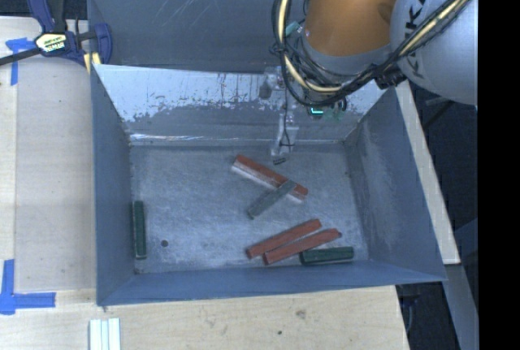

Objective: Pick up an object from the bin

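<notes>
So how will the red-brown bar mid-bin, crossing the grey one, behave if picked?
The red-brown bar looks straight and flat-sided, so probably stiff and unlikely to roll. It touches the grey bar, so lifting may drag or flip that one. Long and thin: an off-centre grip would likely let it tilt.

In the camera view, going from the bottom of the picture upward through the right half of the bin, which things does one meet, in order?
Right green stick → two red sticks → grey stick → red-and-white stick → tool.
</notes>
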`<state>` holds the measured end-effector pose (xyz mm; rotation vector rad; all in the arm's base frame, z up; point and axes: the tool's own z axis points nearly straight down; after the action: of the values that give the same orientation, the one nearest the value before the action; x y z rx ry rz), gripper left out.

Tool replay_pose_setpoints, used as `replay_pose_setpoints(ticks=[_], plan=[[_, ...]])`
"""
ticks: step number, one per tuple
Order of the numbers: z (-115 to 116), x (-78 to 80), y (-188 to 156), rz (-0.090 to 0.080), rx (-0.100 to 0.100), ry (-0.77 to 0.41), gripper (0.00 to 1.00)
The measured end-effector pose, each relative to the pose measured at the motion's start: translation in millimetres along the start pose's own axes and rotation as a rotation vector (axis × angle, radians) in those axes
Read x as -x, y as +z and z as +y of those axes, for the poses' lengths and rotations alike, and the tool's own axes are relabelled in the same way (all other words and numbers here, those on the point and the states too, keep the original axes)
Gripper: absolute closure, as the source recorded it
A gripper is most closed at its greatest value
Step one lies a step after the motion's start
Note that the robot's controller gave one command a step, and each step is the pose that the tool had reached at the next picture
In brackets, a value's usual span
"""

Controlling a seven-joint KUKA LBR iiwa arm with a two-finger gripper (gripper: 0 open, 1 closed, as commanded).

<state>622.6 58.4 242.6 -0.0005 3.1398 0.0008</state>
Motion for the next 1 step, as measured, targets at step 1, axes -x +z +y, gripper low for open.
replay_pose_setpoints(ticks=[1], plan=[[-0.2, 0.6, -1.2, -0.003, 0.0, 0.001, 0.0]])
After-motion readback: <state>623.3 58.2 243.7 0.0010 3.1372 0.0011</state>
